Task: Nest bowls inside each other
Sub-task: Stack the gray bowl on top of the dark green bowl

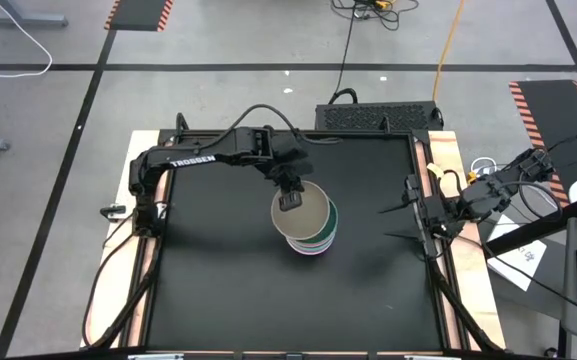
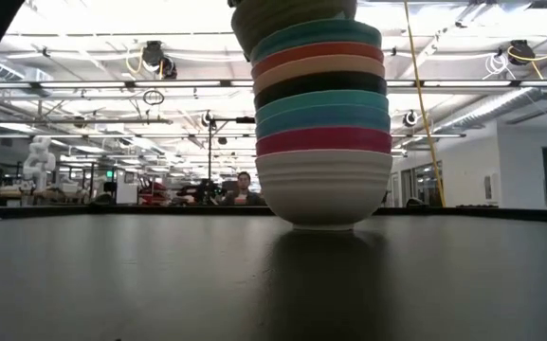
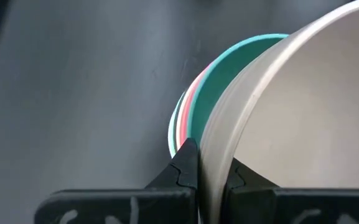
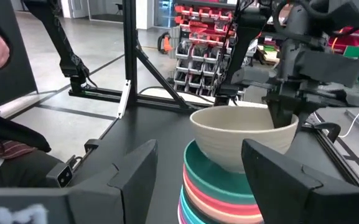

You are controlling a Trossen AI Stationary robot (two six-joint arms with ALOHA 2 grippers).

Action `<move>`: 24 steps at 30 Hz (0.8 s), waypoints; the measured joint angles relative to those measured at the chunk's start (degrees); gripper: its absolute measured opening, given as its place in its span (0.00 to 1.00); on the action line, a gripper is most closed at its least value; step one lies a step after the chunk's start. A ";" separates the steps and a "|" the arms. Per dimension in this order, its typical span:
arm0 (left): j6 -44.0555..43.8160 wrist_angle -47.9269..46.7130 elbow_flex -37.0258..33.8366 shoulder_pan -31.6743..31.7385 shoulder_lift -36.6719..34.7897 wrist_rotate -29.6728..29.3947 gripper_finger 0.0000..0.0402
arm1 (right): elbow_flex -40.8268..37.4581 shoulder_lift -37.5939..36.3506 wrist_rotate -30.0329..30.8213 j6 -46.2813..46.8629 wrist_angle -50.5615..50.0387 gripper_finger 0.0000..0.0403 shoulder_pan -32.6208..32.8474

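Bowls, small round plastic ones stacked at the high view's centre (image 1: 308, 235) on the black tabletop (image 1: 218, 280), look light, stiff and slick, so the left gripper (image 3: 207, 177) clenches the cream bowl's (image 4: 241, 140) thin rim while the right gripper (image 1: 408, 212) waits released at right.

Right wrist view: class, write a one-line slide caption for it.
Left pincer shut on the rim of the cream bowl, tilted over the nested stack of bowls on the black table.

Left arm (image 1: 218, 155) reaches to table centre, jaws pinched shut. Right arm (image 1: 488, 190) parked at right edge, jaws wide.
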 joint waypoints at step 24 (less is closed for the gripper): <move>1.81 -21.54 20.85 0.05 14.35 1.57 0.02 | 0.00 0.13 0.02 -0.79 -0.82 0.56 -0.02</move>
